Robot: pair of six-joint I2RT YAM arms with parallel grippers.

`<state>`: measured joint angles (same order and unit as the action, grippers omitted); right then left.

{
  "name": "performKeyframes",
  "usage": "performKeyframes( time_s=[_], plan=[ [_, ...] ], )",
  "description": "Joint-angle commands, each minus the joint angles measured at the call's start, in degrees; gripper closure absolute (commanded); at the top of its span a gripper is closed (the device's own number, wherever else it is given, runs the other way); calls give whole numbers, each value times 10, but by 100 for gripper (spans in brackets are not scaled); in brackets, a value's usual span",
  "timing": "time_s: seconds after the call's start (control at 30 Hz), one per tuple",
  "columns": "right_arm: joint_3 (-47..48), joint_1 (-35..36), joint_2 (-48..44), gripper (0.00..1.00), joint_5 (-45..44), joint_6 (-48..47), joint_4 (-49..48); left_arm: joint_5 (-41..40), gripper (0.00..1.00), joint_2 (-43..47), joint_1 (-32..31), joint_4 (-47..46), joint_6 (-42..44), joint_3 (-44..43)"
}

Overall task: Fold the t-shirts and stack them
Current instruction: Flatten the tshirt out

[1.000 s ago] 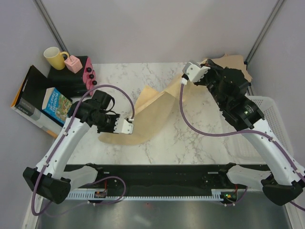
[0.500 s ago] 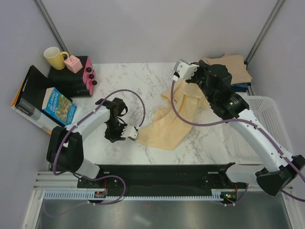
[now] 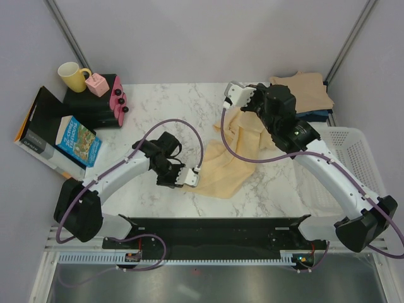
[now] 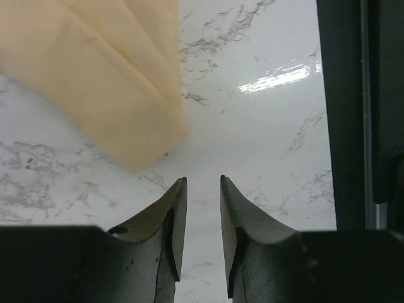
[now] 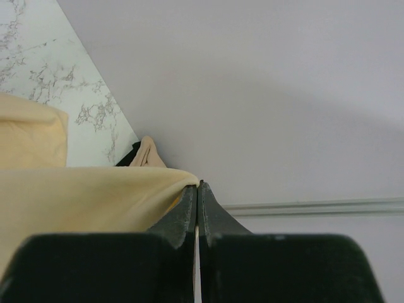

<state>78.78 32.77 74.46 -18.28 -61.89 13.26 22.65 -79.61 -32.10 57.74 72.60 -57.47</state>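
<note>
The cream t-shirt (image 3: 235, 165) lies rumpled across the middle of the marble bench (image 3: 158, 107), its near end spread flat and its far end pulled up off the surface. That raised end is pinched in the right jaws: in the right wrist view they are pressed tight together with a fold of cream cloth caught between them, hanging off to one side. The right arm (image 3: 328, 165) reaches over toward the back of the bench to hold it there. Down at the shirt's near-left edge, the left arm (image 3: 117, 177) sits low, and the left jaws stand narrowly apart with nothing between them; a corner of the cream cloth lies just ahead of the tips, not touching. Off at the far right corner a tan t-shirt (image 3: 306, 88) rests folded on a dark garment (image 3: 317, 115). A white mesh basket (image 3: 360, 151) sits at the right edge, a yellow mug (image 3: 71, 76) far left.
</note>
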Motion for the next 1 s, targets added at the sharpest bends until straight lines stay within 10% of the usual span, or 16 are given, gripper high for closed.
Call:
performKeyframes(
  time_s=[0.0,0.97],
  plan=[
    [-7,-2,2,100,0,10,-38,10,66,25,-25,-75,-49,61],
    [-27,-2,0,100,4,18,-52,-18,67,-30,-73,-199,-94,86]
  ],
)
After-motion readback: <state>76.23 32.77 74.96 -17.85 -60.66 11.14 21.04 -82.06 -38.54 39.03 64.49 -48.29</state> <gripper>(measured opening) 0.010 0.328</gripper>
